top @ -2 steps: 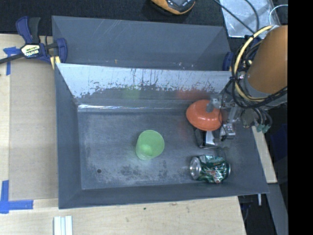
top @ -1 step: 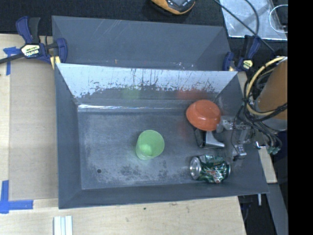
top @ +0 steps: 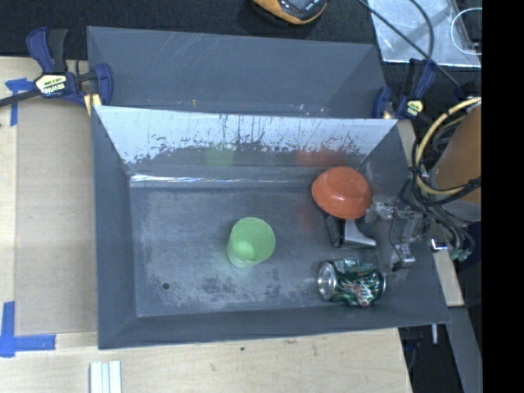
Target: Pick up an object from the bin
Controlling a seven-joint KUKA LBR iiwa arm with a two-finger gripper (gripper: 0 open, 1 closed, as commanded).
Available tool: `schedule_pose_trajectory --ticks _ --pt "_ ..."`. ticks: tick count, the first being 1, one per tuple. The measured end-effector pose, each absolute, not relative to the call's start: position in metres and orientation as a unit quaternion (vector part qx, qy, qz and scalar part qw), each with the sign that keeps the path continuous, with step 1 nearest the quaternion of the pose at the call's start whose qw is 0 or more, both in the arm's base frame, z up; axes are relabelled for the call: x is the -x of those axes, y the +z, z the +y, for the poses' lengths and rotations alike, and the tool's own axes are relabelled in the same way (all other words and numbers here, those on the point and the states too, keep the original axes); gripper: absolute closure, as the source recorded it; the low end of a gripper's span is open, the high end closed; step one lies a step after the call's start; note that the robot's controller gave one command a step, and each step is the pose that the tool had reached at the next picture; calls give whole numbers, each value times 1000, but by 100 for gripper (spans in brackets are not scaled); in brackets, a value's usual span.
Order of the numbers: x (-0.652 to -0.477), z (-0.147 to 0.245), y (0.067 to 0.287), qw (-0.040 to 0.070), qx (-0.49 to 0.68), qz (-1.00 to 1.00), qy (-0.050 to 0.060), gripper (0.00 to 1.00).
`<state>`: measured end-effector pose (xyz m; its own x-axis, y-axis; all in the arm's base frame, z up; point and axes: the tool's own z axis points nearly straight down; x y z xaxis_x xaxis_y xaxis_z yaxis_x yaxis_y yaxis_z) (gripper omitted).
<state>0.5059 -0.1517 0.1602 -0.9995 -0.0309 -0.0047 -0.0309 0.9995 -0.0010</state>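
Orange bowl [top: 341, 191] rests at the right of the grey bin [top: 115, 219]; my gripper [top: 348, 234] hangs just below it in the camera view, close above a crushed green-and-silver can [top: 350, 282]; I cannot tell how far the claw is open or whether it holds anything; a green cup [top: 250, 241] lies mid-floor, well apart.

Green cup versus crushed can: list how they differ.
The green cup is smooth, plain and undented; the crushed can is crumpled shiny metal with printed markings. The green cup lies near the floor's middle; the crushed can lies by its lower right corner. Both rest loose on the floor of the bin.
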Motion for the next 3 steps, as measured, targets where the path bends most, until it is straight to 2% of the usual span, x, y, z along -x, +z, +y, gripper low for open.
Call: schedule_pose_trajectory --ticks 1,2,3 --pt "-492 -149 115 1 -97 995 -1 0" --pt "-493 -149 74 4 -29 1000 0 0" --pt "-505 -148 75 4 15 1000 -1 100"
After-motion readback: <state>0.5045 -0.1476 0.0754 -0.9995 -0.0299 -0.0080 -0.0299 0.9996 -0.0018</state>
